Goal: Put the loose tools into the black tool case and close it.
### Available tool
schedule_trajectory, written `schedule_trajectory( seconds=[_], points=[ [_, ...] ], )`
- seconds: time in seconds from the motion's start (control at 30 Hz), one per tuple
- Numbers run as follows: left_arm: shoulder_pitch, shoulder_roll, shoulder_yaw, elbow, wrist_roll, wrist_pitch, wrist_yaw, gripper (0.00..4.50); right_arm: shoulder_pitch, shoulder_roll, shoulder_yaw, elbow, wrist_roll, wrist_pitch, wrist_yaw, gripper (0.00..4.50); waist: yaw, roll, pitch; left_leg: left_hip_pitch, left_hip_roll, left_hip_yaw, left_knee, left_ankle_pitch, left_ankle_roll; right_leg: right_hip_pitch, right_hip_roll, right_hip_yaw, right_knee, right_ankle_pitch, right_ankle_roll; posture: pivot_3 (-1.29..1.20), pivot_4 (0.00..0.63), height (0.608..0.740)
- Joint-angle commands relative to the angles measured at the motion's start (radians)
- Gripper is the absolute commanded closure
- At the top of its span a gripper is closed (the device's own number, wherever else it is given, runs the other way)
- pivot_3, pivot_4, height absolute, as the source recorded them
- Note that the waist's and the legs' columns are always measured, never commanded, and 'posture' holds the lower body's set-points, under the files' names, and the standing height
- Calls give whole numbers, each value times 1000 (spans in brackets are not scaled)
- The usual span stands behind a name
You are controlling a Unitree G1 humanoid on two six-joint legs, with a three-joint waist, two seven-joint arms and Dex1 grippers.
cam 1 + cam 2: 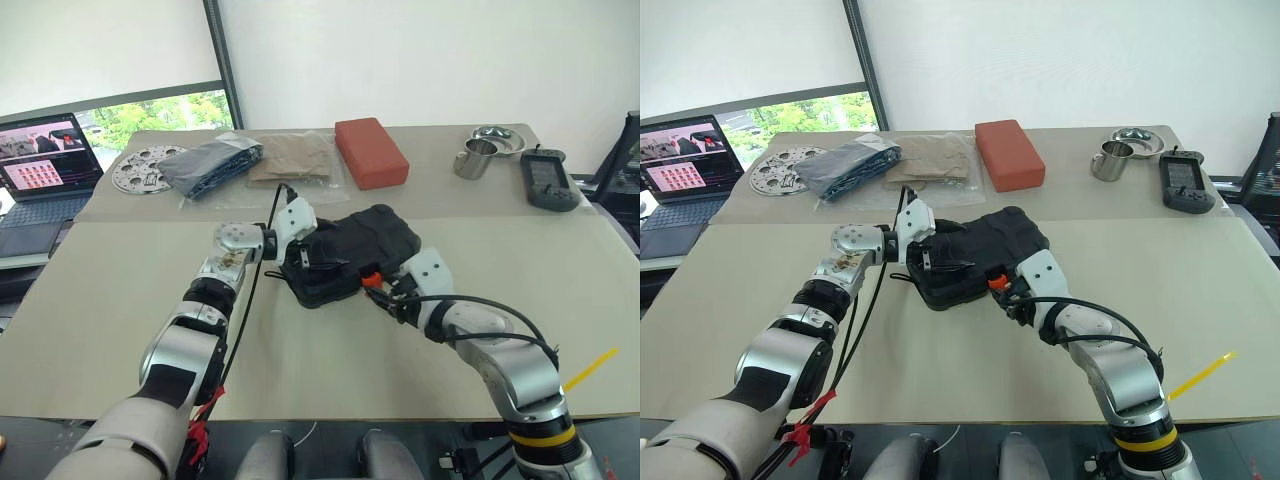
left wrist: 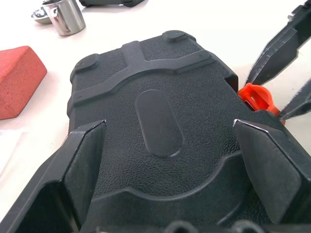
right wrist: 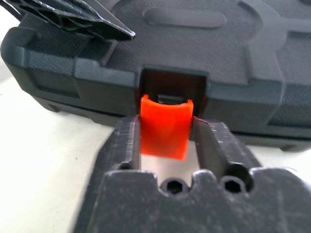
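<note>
Now the right gripper point(image 3: 165, 141) pinches the orange latch point(image 3: 164, 128) of the closed black tool case point(image 1: 350, 250), while the left gripper point(image 2: 170, 160) straddles it, fingers spread.

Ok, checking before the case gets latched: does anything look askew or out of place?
Only the orange latch: it hangs unfastened from the closed black tool case, between the right gripper fingers. Nothing else stands out.

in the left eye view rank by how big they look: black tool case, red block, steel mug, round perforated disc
1. black tool case, though it lies nearest the camera
2. red block
3. round perforated disc, close to the block, so unsure
4. steel mug
</note>
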Motion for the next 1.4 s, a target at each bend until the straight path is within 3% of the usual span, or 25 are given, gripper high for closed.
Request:
schedule_trajectory(
  seconds=[0.03,0.47,0.67,0.97,1.03,1.07,1.4],
  points=[
    [17,-1,-30,21,39,-1,2,0,-33,7,-2,-3,-14,-15,-7,3253,0,0,0,0,0,0,0,0,0,0,0,0,0,0,0,0,150,707],
    [38,-9,-39,14,40,-11,9,0,-54,80,19,44,-62,-83,-43,3253,-18,-1,-1,1,2,-2,0,0,0,0,3,0,2,0,0,0,150,707],
    [40,-13,-37,13,37,-11,16,0,-37,125,46,110,-134,-244,-81,3253,-29,-3,-2,2,2,-3,0,1,1,0,4,0,3,0,0,0,150,707],
    [45,-16,-39,13,36,-7,18,0,7,183,59,138,-164,-344,-81,3253,-30,-3,-2,1,5,-4,0,1,2,-1,7,1,4,0,0,0,150,707],
    [44,-14,-40,15,35,-6,18,0,15,182,48,144,-168,-353,-81,2250,-29,-3,-2,1,5,-4,-1,1,2,-1,8,1,4,0,0,0,150,707],
    [43,-13,-40,16,34,-6,18,0,17,177,43,147,-170,-355,-77,2105,-29,-3,-2,1,6,-4,0,1,2,-1,8,1,4,0,0,0,150,707],
    [29,-1,-28,51,35,-9,37,0,53,133,13,89,-145,-361,-23,2105,-28,-3,-2,1,9,-4,-1,1,2,-1,11,1,3,0,0,0,150,707]
  ],
)
